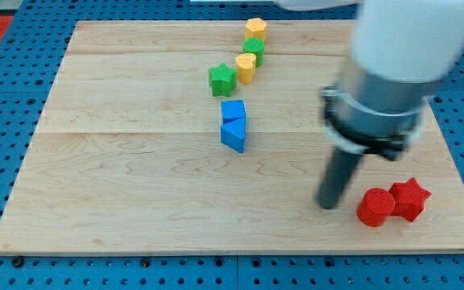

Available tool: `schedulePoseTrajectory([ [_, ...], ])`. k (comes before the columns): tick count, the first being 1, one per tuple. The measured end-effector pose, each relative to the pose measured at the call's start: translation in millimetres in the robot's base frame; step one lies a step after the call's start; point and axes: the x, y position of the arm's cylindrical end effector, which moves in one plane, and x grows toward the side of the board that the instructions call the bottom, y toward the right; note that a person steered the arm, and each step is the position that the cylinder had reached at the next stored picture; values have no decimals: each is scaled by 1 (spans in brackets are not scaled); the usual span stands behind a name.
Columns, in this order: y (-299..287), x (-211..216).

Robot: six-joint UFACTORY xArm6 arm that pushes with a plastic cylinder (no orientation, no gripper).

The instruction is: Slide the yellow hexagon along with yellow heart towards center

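The yellow hexagon [255, 29] sits near the view's top edge of the wooden board [119, 185]. The yellow heart [246, 68] lies a little below it, with a green round block [254, 48] between the two. My tip [328, 205] rests on the board at the view's lower right, far from both yellow blocks and just left of the red blocks. The arm's grey and white body [393, 72] rises above the tip.
A green star [222, 79] lies just left of the yellow heart. Two blue blocks [233, 110] [234, 135] sit one just behind the other near the centre. A red cylinder [374, 206] and a red star [410, 198] sit at the lower right.
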Motion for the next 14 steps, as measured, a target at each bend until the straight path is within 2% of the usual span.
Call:
schedulePoseTrajectory([
  [1,24,-71],
  [2,68,-168],
  [3,69,-279],
  [4,60,-355],
  [5,41,-362],
  [7,-106,-351],
  [8,-120,-313],
  [10,-102,-356],
  [11,-62,-334],
  [12,-73,-290],
  [13,-65,-269],
  [14,-91,-274],
])
